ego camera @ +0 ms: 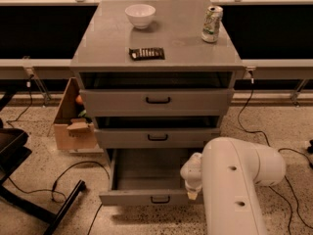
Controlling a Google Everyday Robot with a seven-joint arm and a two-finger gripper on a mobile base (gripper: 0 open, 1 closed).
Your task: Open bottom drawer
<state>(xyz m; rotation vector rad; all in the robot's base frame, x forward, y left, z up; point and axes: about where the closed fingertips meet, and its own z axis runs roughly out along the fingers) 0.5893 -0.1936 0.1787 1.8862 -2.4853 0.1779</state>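
The bottom drawer (146, 198) of the grey cabinet (156, 33) stands pulled far out, its plain grey inside showing and its small black bar handle (160, 199) at the centre of the low front panel. The mid-sized drawer (157, 137) and the tall top drawer (157, 101) above it sit slightly out. My white arm (234, 180) fills the lower right. My gripper (191, 192) is at the right end of the bottom drawer's front, mostly in view just left of the arm.
On the cabinet top stand a white bowl (140, 15), a drink can (212, 24) and a dark snack packet (146, 53). A cardboard box (73, 124) sits left of the cabinet. Cables (68, 175) and a black chair base (29, 199) lie on the speckled floor.
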